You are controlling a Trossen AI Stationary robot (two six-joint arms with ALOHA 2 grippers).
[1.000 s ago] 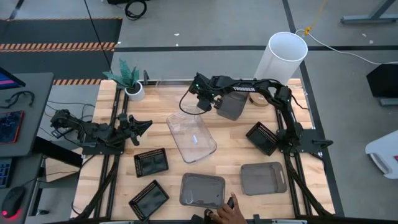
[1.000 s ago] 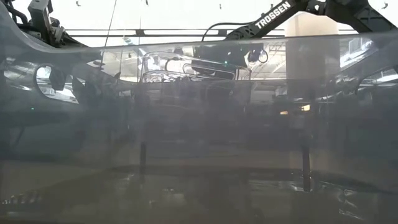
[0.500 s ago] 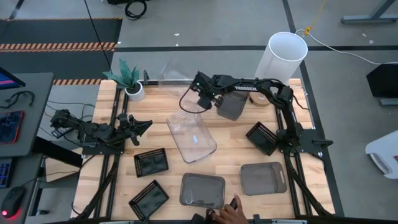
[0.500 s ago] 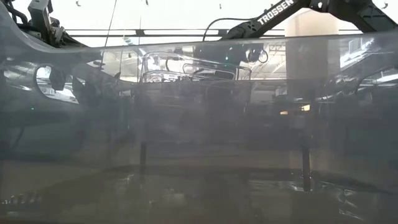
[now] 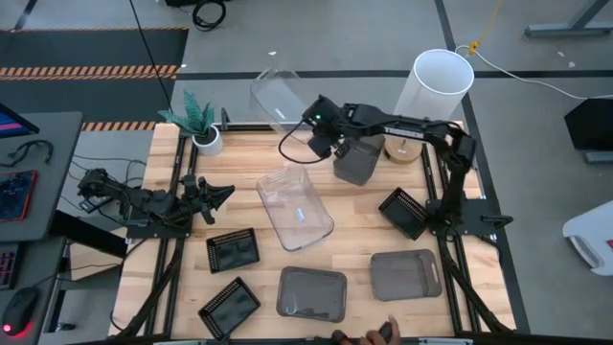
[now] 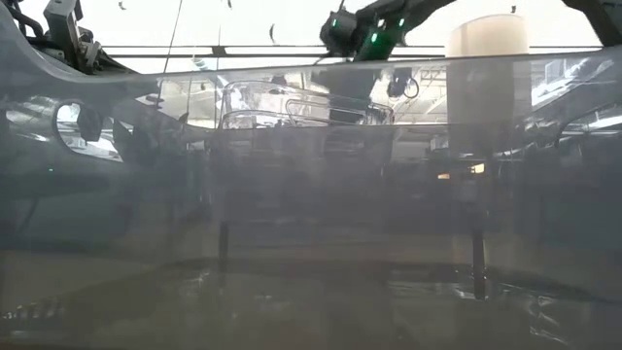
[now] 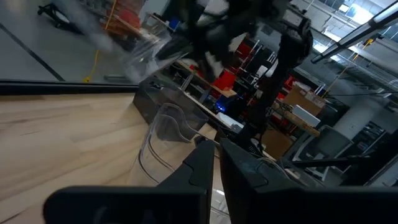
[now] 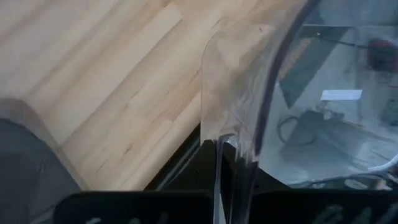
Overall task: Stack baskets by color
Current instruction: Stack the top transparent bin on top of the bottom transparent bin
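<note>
My right gripper (image 5: 312, 119) is over the table's far edge, shut on a clear basket (image 5: 278, 96) that is lifted and tilted. In the right wrist view its clear wall (image 8: 249, 81) fills the right half of the picture. A second clear basket (image 5: 295, 206) lies mid-table. Grey baskets rest on their bottoms by the right arm (image 5: 356, 161) and near the front edge (image 5: 311, 292) (image 5: 405, 275). Black slatted baskets (image 5: 233, 251) (image 5: 230, 305) (image 5: 402, 211) sit at the left and right. My left gripper (image 5: 218, 192) waits shut at the table's left. My right gripper pinches the clear basket's wall at its rim (image 8: 225, 152) between its two fingers. The fingers slant down from the table's right. The basket is lifted clear of the table and tilts, reaching out beyond the far edge.
A tall white cylinder (image 5: 441, 84) stands at the far right corner. A small potted plant (image 5: 199, 123) is at the far left. A person's hand (image 5: 369, 335) shows at the near edge. A grey basket wall (image 6: 311, 214) blocks most of the low view.
My right gripper has risen from the table's far edge, rolling a little, and has carried the clear basket up with it. The basket is now lifted clear and tipped out past the far edge. The person's hand at the near edge has shifted to the right.
</note>
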